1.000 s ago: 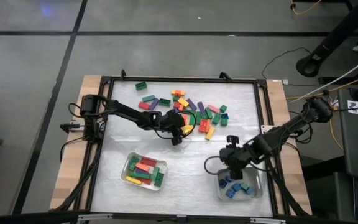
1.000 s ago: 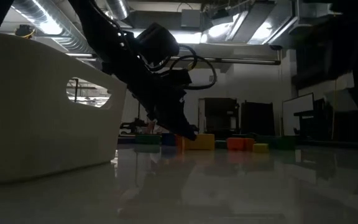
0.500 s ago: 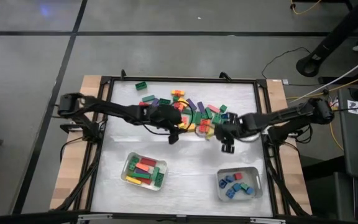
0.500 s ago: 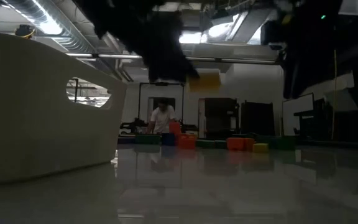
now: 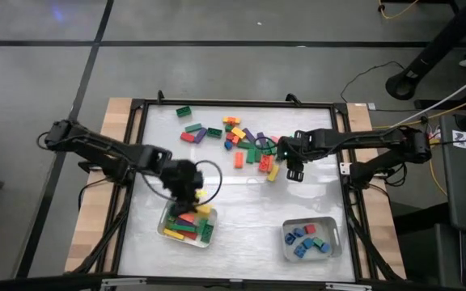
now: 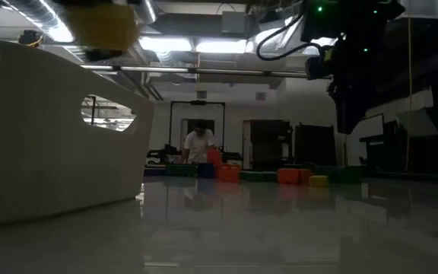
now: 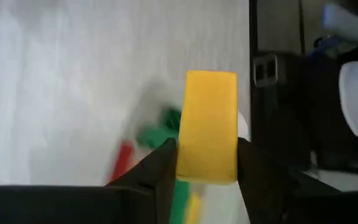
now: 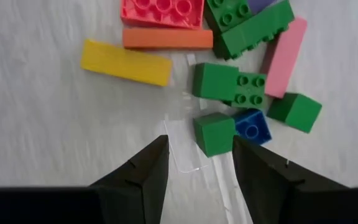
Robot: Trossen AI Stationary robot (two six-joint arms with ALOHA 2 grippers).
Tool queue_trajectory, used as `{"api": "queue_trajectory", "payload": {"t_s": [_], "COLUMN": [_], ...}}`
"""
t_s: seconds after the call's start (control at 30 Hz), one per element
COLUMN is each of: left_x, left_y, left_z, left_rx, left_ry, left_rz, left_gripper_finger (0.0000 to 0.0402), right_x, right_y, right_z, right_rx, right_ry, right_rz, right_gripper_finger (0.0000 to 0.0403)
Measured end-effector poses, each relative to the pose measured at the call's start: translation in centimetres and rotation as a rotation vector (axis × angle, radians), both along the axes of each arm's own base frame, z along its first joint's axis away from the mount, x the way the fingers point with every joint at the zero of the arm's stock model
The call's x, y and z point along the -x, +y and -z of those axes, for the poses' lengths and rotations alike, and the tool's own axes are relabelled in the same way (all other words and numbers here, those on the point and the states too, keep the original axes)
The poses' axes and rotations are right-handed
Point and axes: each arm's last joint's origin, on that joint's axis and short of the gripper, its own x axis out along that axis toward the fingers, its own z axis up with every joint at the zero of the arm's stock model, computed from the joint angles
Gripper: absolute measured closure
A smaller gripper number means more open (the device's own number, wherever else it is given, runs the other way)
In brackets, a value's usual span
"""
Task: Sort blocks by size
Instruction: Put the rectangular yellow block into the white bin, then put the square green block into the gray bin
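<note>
The left gripper (image 5: 186, 183) hangs over the left tray (image 5: 167, 212), at that tray's far edge, and in its wrist view a long yellow block (image 7: 207, 127) sits between its two fingers (image 7: 161, 163), pressed on both sides, with blurred green and red blocks of the tray showing beneath it. In the low view the same yellow block (image 6: 99, 24) appears as a smear high above the near wall of the left tray (image 6: 52, 129). That tray already holds long blocks in green, red, yellow and pink. The right gripper (image 5: 292, 164) is out over the near right edge of the pile (image 5: 245, 142) of loose blocks in the far middle of the table (image 5: 241, 206); its fingers (image 8: 143, 168) stand apart with nothing between them, only bare table surface. Just beyond them in its wrist view lie a small green block (image 8: 214, 133) and a small blue block (image 8: 252, 125) touching each other, another small green block (image 8: 294, 111) beside those, a longer green one (image 8: 230, 85), a pink long block (image 8: 284, 56), an orange long block (image 8: 167, 38) and a yellow long block (image 8: 127, 62) a little apart. The right tray (image 5: 331, 225), near the table's front right, holds small blocks, mostly blue with one red and one green. A lone green block (image 5: 184, 111) lies at the far left of the pile. In the low view a person (image 6: 198, 144) is seen in the room behind the table.
</note>
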Motion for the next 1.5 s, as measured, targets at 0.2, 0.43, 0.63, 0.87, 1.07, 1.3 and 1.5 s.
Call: {"api": "queue_trajectory", "payload": {"t_s": [0.2,0.43,0.63,0.87,1.07,1.3,1.5], "left_x": [1.4,2.3,2.5,2.4,2.2,2.1,2.0], "left_y": [-2.7,-3.1,-3.0,-3.1,-3.1,-3.2,-3.1], "left_z": [1.9,3.8,4.2,4.2,4.0,4.0,4.0], "left_rx": [0.011,-0.062,-0.073,-0.081,-0.069,-0.063,-0.083], "left_ry": [0.154,0.194,0.205,0.186,0.16,0.148,0.14], "left_rz": [-0.048,-0.112,-0.108,-0.086,-0.086,-0.086,-0.102], "left_gripper_finger": [0.0238,0.0201,0.0192,0.0192,0.0192,0.0192,0.0192], "right_x": [-0.3,-0.8,-1.4,-1.6,-1.5,-1.6,-1.8], "right_y": [0.0,-0.6,-1.9,-3.8,-5.1,-5.6,-5.4], "right_z": [0.2,1.3,3.1,5.0,5.9,6.8,7.4], "right_rx": [0.0,0.001,-0.007,-0.013,-0.033,-0.082,-0.166], "right_ry": [-0.009,0.037,0.124,0.217,0.257,0.284,0.289], "right_rz": [0.0,0.025,0.062,0.057,0.057,0.071,-0.003], "right_gripper_finger": [0.0226,0.0226,0.0226,0.0226,0.0226,0.0226,0.0228]}}
